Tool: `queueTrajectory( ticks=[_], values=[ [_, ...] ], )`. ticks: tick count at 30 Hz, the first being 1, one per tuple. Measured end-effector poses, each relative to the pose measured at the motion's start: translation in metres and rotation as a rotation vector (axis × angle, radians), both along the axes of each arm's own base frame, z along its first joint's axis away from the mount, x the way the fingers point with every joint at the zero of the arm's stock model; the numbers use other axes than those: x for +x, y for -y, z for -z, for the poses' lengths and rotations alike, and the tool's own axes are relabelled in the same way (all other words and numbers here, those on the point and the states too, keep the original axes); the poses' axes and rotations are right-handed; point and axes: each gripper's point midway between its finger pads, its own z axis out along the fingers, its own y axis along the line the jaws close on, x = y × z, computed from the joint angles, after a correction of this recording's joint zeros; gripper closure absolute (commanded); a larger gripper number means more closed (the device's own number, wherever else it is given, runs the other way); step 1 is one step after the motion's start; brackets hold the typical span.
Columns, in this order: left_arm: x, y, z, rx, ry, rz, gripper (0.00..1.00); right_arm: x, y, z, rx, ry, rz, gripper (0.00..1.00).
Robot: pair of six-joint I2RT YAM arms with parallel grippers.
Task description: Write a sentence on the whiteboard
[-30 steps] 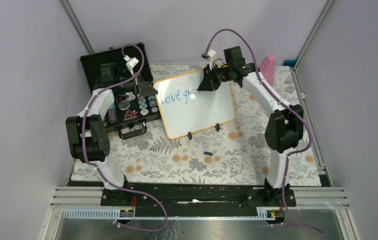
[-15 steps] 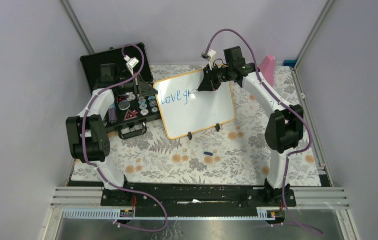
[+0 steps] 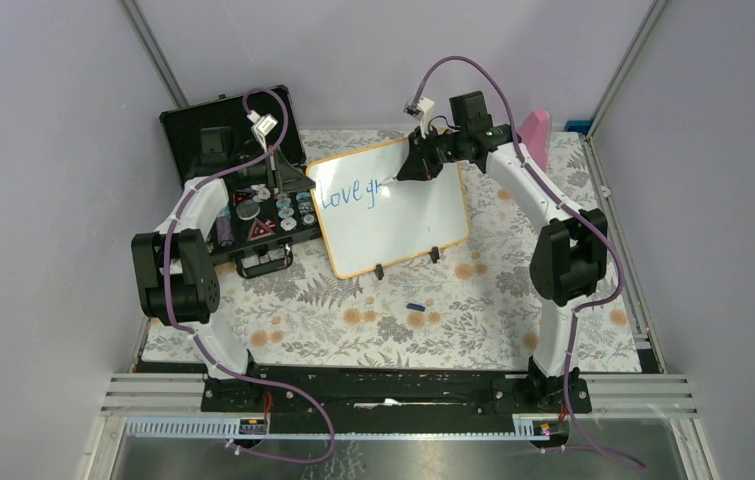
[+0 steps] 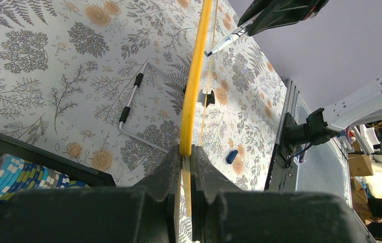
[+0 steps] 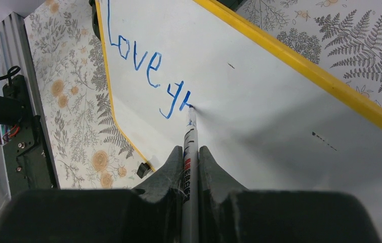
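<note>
Centre blocked, near side open
The whiteboard stands tilted across the middle, its left rim clamped by the left gripper and crowded by the open black case just beside it; the right gripper, pinching a marker against the board's face, bars the upper part. Behind the board a wire stand lies on the floral mat. In front, the mat gives passage past one small blue piece, perhaps a cap

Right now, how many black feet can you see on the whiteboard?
2. One foot on the near edge of the whiteboard, left; the other further right. Far edge partly covered.
</note>
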Motion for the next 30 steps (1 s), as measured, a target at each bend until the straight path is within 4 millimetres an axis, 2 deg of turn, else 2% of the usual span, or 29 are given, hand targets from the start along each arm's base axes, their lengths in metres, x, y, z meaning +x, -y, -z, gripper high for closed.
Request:
queueTrajectory(
  ticks=[8,17,30],
  values=[
    [0.000,0.000,0.000,-0.001,-0.001,0.001,1.00,-0.005,0.000,-0.003,0.014,-0.009,-0.019,1.00],
    [0.000,0.000,0.000,-0.001,0.000,0.001,1.00,-0.013,0.004,-0.031,0.044,0.041,-0.033,1.00],
    [-0.001,0.000,0.000,0.001,-0.002,0.002,1.00,-0.009,0.014,-0.022,0.018,0.039,-0.014,1.00]
  ],
)
